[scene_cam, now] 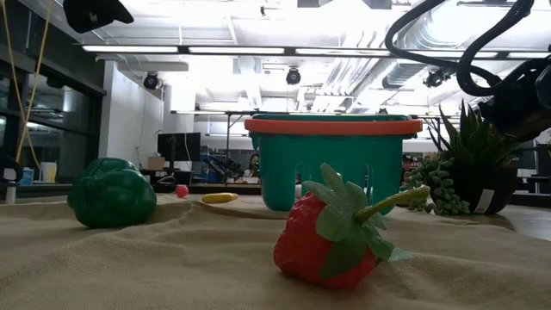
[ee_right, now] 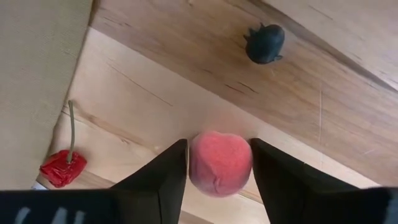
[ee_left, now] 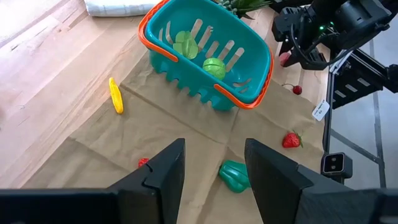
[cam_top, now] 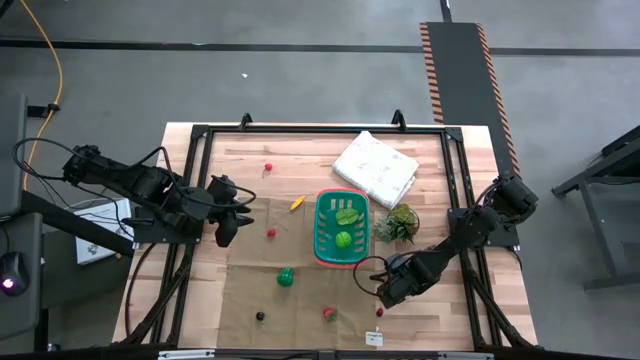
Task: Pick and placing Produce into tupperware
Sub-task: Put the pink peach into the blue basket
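The teal basket (cam_top: pixel 341 230) with an orange rim stands mid-table on brown cloth and holds two green pieces (ee_left: pixel 213 66). Around it on the table lie a green pepper (cam_top: pixel 286 277), a strawberry (cam_top: pixel 329 314), a cherry (ee_right: pixel 62 167), a dark berry (ee_right: pixel 265 43), a yellow piece (cam_top: pixel 296 204) and small red pieces (cam_top: pixel 271 232). My right gripper (cam_top: pixel 385 293) points down near the basket's near right corner, closing on a pink-red peach (ee_right: pixel 220 163). My left gripper (ee_left: pixel 214 168) hangs open above the table, left of the basket, with nothing between its fingers. My right gripper is closing on the peach's two opposite sides (ee_right: pixel 194 163) with its two fingers, coming from above and pointing down. The peach is upright between the fingers, with bare wood around it in view; whether it is lifted clear I cannot tell.
A spiky potted plant (cam_top: pixel 398 224) stands just right of the basket, close to my right arm. A white cloth bundle (cam_top: pixel 375 168) lies at the far right. The black frame rail (cam_top: pixel 455 200) runs along the table's edges.
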